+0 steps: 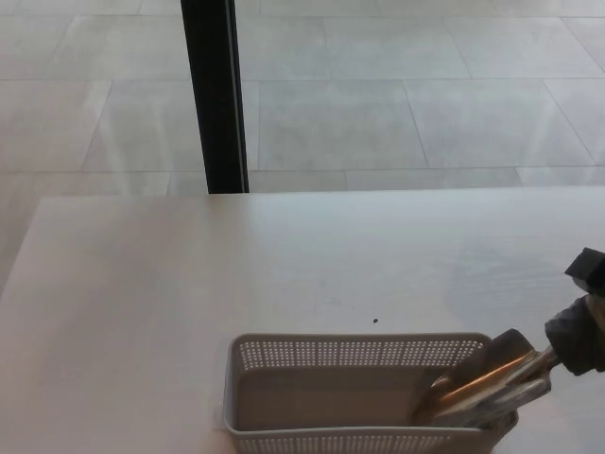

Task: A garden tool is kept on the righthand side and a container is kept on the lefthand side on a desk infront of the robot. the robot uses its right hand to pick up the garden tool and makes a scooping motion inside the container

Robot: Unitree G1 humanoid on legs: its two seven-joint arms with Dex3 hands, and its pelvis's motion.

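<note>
My right hand (pixel 579 336) is clamped on the trowel (pixel 482 388), its blade inside the basket (pixel 350 355) at the desk's (pixel 142 284) near edge. I fear the blade catching the right wall and dragging the basket off; my left hand isn't in view.

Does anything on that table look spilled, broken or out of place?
Nothing stands out. The basket sits upright and looks empty apart from the trowel, which the right hand holds dipped into its right end. No spills show on the table.
</note>
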